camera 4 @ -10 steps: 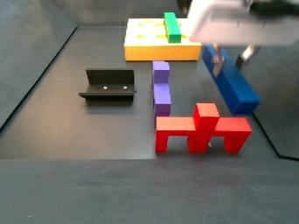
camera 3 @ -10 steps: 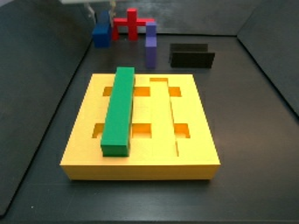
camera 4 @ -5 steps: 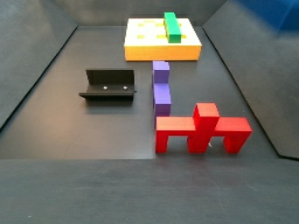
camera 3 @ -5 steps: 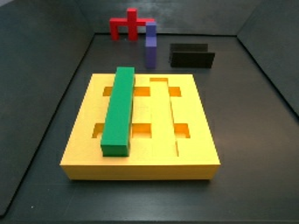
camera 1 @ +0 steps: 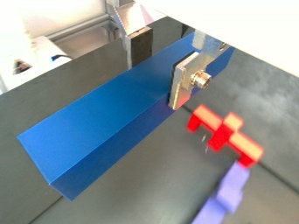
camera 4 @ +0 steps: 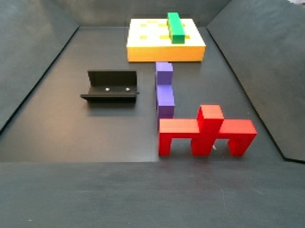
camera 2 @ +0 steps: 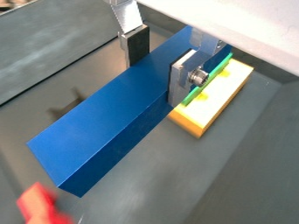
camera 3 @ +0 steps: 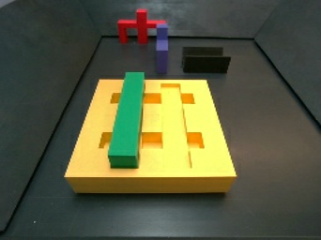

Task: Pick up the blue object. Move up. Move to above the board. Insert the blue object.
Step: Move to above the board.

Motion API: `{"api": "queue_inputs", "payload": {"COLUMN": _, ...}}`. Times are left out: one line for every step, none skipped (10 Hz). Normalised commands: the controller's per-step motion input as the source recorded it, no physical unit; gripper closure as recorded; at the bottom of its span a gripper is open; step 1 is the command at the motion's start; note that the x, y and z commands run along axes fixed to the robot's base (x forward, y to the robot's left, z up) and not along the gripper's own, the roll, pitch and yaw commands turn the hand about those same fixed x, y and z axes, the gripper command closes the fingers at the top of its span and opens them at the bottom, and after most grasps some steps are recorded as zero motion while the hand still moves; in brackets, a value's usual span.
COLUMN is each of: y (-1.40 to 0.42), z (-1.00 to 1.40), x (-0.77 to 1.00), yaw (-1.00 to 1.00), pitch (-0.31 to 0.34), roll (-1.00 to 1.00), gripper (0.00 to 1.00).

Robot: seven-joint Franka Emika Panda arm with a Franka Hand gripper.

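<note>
In both wrist views my gripper (camera 1: 162, 66) (camera 2: 160, 66) is shut on the blue object (camera 1: 105, 122) (camera 2: 111, 122), a long royal-blue bar held across its width, high above the floor. In a wrist view the yellow-orange board (camera 2: 208, 103) lies below, beyond the bar's far end. Both side views show the board (camera 3: 150, 178) (camera 4: 149, 53) with the green bar (camera 3: 128, 117) (camera 4: 176, 27) lying in a groove. The gripper and the blue object are out of view in both side views.
A red piece (camera 3: 139, 26) (camera 4: 206, 132) (camera 1: 222, 131) and a purple bar (camera 3: 162, 47) (camera 4: 165, 89) (camera 1: 228, 197) stand on the dark floor. The fixture (camera 3: 206, 59) (camera 4: 111, 85) stands beside them. Dark walls ring the floor.
The gripper with the blue object rose from the floor beside the red piece and left both side views. Nothing else moved.
</note>
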Motion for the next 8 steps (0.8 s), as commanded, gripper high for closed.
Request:
{"api": "queue_inputs", "payload": {"y": -1.40, "z": 0.16, "x": 0.72, "yaw": -0.11, "pitch": 0.363, "roll": -0.05, "gripper": 1.00}}
{"api": "queue_inputs", "payload": {"y": -1.40, "z": 0.16, "x": 0.71, "yaw": -0.06, "pitch": 0.277, "roll": -0.03, "gripper": 1.00}}
{"api": "queue_inputs", "payload": {"y": -1.40, "z": 0.17, "x": 0.70, "yaw": -0.02, "pitch": 0.189, "roll": 0.01, "gripper": 1.00}}
{"api": "queue_inputs", "payload": {"y": -1.40, "z": 0.17, "x": 0.73, "yaw": -0.01, "pitch": 0.159, "roll": -0.01, "gripper": 1.00}}
{"api": "queue_inputs", "payload": {"y": -1.40, "z": 0.18, "x": 0.75, "yaw": -0.01, "pitch": 0.161, "roll": 0.00, "gripper": 1.00}}
{"api": "queue_inputs", "payload": {"y": -1.40, "z": 0.18, "x": 0.78, "yaw": 0.00, "pitch": 0.166, "roll": 0.00, "gripper": 1.00}}
{"api": "queue_inputs", "payload": {"y": -0.86, "z": 0.12, "x": 0.52, "yaw": 0.01, "pitch": 0.177, "roll": 0.02, "gripper": 1.00}}
{"api": "queue_inputs", "payload": {"y": -0.61, "z": 0.10, "x": 0.40, "yaw": 0.00, "pitch": 0.164, "roll": 0.03, "gripper": 1.00}}
